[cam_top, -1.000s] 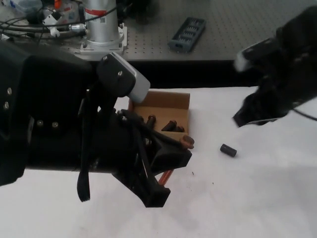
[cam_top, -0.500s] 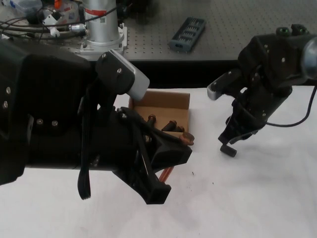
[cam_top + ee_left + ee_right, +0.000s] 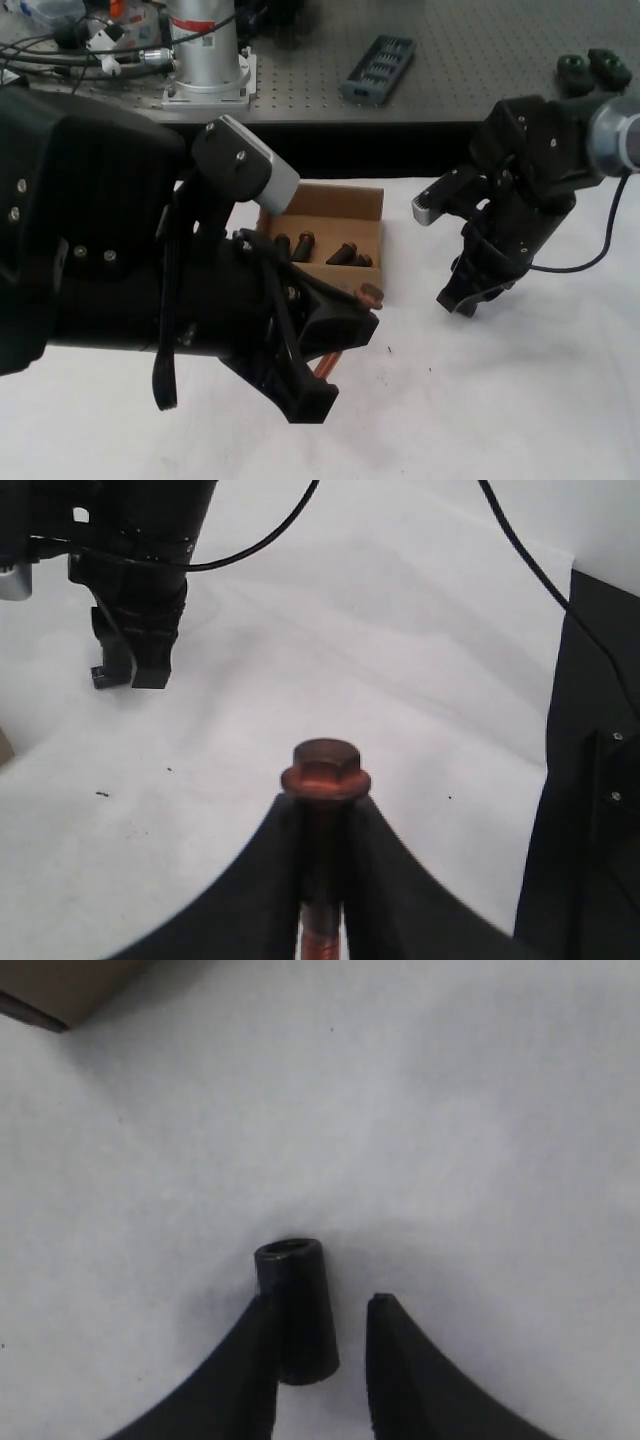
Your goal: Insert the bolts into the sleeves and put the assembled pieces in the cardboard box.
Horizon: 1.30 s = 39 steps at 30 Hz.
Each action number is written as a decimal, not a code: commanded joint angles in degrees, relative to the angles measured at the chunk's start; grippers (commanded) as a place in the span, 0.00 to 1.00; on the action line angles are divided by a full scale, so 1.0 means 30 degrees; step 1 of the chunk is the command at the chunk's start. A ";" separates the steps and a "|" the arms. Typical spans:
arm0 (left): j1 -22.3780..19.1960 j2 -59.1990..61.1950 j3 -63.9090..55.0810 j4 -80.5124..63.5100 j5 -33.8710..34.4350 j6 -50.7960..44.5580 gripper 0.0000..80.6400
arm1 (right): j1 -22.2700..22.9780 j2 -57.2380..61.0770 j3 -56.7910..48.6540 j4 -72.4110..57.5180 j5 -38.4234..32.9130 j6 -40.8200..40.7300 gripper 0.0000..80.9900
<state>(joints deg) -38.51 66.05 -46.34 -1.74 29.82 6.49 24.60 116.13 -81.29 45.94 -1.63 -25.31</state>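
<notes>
At the left, the left gripper (image 3: 322,815) is seen clamped on a copper bolt (image 3: 325,772) — the shank is pinched between the jaws, and the hexagonal head stands clear beyond the fingertips, above the white sheet (image 3: 520,400). Just behind it in the high view, the cardboard box (image 3: 335,198) is set on the sheet, with several dark assembled pieces (image 3: 340,256) lying inside. Further right, the right gripper (image 3: 320,1305) is found low at the sheet, its jaws narrowly parted around a black sleeve (image 3: 293,1310) — one finger is touching the sleeve, the other stands just apart. The sleeve is lying on the sheet, to the right of the box and apart from it.
</notes>
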 commanded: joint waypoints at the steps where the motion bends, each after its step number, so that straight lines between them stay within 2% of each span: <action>1: 0.0031 -0.0216 -0.0048 0.0016 0.0132 -0.0167 0.01 | 0.0277 0.0179 -0.0209 -0.0180 -0.0213 -0.0149 0.29; 12: 0.0031 -0.0216 -0.0048 0.0016 0.0132 -0.0167 0.01 | 0.0962 0.0764 -0.0209 -0.0228 -0.0213 0.0072 0.27; 19: 0.0031 -0.0216 -0.0048 0.0016 0.0132 -0.0167 0.01 | 0.0962 0.0564 -0.0209 0.0383 -0.0174 0.1318 0.01; 21: 0.0031 -0.0216 -0.0048 0.0016 0.0132 -0.0167 0.01 | 0.0962 0.0427 -0.0209 0.0667 -0.0482 0.1724 0.04; 31: 0.0031 -0.0216 -0.0048 -0.0403 -0.0358 -0.0167 0.01 | 0.0962 -0.3049 0.0107 0.0884 -0.2998 0.2944 0.04; 36: 0.0031 -0.0216 -0.0048 -0.2144 -0.0354 -0.0730 0.01 | 0.0962 -0.6404 0.2181 -0.0046 -0.3771 0.3514 0.04; 39: 0.0031 -0.0216 -0.0048 -0.2797 -0.0081 -0.0957 0.01 | 0.0962 -0.8616 0.4273 -0.0935 -0.5018 0.3676 0.04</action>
<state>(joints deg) -38.51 66.05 -46.34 -6.76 28.49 5.10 27.42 92.23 -69.61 43.85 -14.74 -14.53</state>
